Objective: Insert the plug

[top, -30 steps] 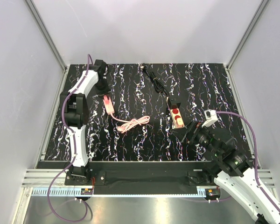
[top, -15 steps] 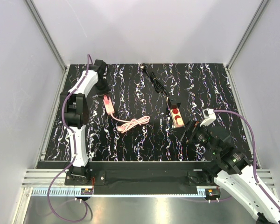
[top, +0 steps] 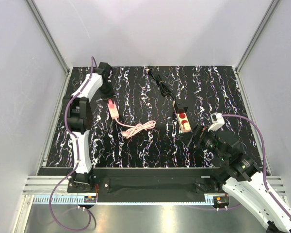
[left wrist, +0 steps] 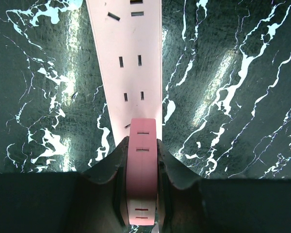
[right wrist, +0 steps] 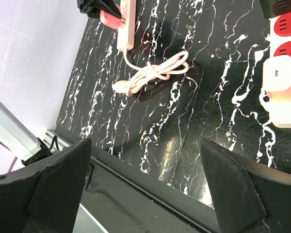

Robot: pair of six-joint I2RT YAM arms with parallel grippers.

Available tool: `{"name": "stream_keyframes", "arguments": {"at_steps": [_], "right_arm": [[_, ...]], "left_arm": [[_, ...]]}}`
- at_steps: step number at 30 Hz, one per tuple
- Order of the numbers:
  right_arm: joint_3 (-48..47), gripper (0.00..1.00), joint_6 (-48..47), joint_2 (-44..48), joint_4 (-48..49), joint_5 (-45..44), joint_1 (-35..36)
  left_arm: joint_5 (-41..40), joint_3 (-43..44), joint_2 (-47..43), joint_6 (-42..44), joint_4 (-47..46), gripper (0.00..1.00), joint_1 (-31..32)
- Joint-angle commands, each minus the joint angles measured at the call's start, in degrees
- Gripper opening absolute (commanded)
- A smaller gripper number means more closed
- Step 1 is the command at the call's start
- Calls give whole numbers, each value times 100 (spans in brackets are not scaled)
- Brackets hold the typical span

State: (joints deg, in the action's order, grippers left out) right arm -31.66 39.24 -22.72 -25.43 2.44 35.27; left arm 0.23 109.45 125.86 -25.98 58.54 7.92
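White enclosure walls point(top: 150, 29) surround a black marbled mat point(top: 208, 87). Left gripper point(left wrist: 141, 148): jaws nearly closed, clamped on the pink block point(left wrist: 141, 187) at the far end of the pink power strip point(left wrist: 128, 63). That block is a separate piece, not part of the strip. Right gripper point(right wrist: 145, 187): jaws fully spread, holding nothing, hovering near the red-socket strip point(right wrist: 287, 48), on which a white adapter point(right wrist: 276, 73) sits. Task item: judged to be the pink block in the left gripper. It is held at the pink strip, well apart from the red sockets. Status: judged partway. The plug is grasped, but not aligned and not seated. Remaining: line the plug up with a socket, press it home.
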Motion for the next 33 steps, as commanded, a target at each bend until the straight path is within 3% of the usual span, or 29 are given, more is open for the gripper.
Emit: {"name": "stream_keyframes", "arguments": {"at_steps": [1,24,33], "right_arm": [[-156,100,-92,31,100,-121,33],[-68,100,-75,92,91,-130,33],[-33,100,-57,92,82,-121,24]], "left_arm": [[-179,-47,-202,-30,140,0,69],[-744,472,-229,40,421,0,131],[-49,499,-115,93,526,0,78]]}}
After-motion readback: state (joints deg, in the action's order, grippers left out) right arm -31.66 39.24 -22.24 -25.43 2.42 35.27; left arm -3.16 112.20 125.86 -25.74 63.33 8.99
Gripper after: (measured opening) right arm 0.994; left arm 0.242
